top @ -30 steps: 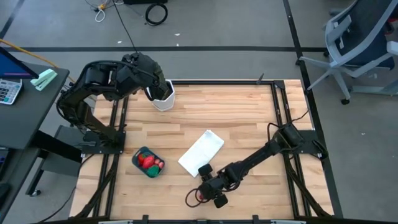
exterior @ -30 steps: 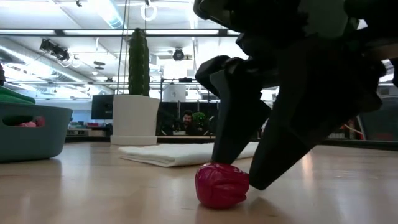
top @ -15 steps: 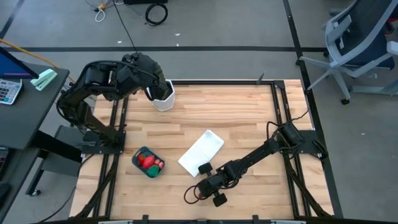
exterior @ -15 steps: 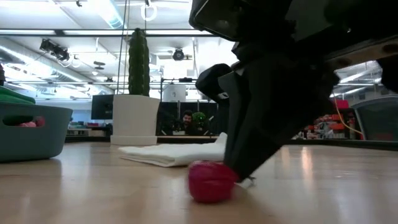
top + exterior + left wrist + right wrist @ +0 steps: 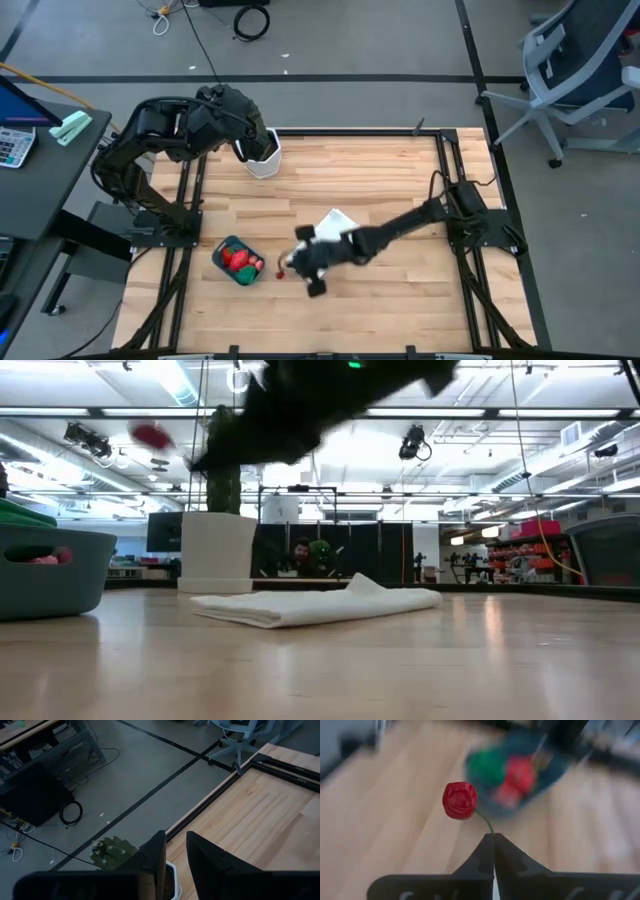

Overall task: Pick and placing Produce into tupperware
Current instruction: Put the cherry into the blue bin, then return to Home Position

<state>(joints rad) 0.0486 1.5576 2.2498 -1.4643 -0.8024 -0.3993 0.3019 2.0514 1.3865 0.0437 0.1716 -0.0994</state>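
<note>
Fingers of the right gripper (image 5: pixel 494 840) are pressed fully together on the thin green stem of 1 red cherry (image 5: pixel 459 800), so the fruit is held by the stem alone and juts out ahead of the tips rather than being squeezed on its round body. In the high view the right gripper (image 5: pixel 296 264) is held above the worktop, just beside the teal tupperware (image 5: pixel 219 262), with the cherry (image 5: pixel 281 272) between the 2; the piece is carried clear of the wood, presumably so it can be brought over the rim before release. The tupperware lies near the worktop's left edge, toward the front, and already holds red pieces and 1 green piece (image 5: pixel 487 769). In the low view the cherry (image 5: pixel 152 435) is seen high in the air, above the tub's wall (image 5: pixel 60 575).

A white flat panel (image 5: pixel 335 228) lies near the middle of the worktop, partly under the right arm. The left gripper (image 5: pixel 175 857) is parked at the back left corner, over the white plant pot (image 5: pixel 264 159) holding the cactus (image 5: pixel 112 852); its fingers stand slightly apart and nothing is seen between them. A slip is judged possible, since so thin a stem offers little hold.
</note>
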